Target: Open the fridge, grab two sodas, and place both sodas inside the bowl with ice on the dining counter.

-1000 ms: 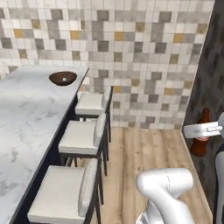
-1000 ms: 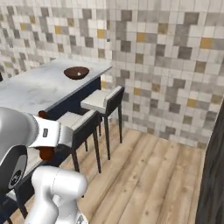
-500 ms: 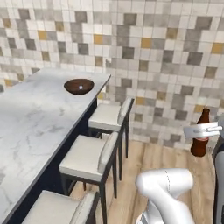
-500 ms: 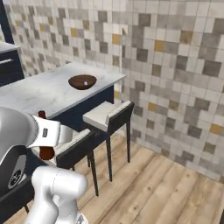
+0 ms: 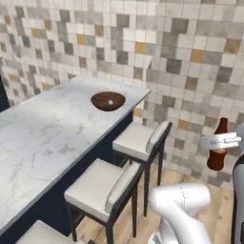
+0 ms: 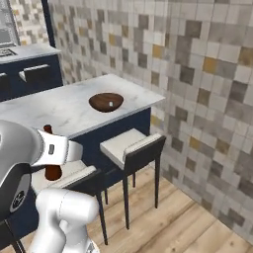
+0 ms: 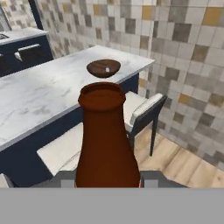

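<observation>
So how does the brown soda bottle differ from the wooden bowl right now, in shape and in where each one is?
The soda bottle is tall and narrow-necked; the bowl is wide and shallow. The bottle stands upright in the gripper, off the counter beside the stools; the bowl rests near the far end of the marble dining counter. The bottle is reddish brown, the bowl darker with something pale inside. Both are brown.

We saw a glossy white arm [image 5: 178, 202] built of rounded, tube-like segments with smooth, bulging elbows. At nine o'clock in the right base view, a broad pale-grey shell met a dark joint ring [image 6: 17, 197] carrying a small round mark. The hand [image 6: 54, 149] was a white, boxy block. Its fingers [image 5: 220, 141] were pale, slim, flat bars. We could make out no cables or screws.
</observation>
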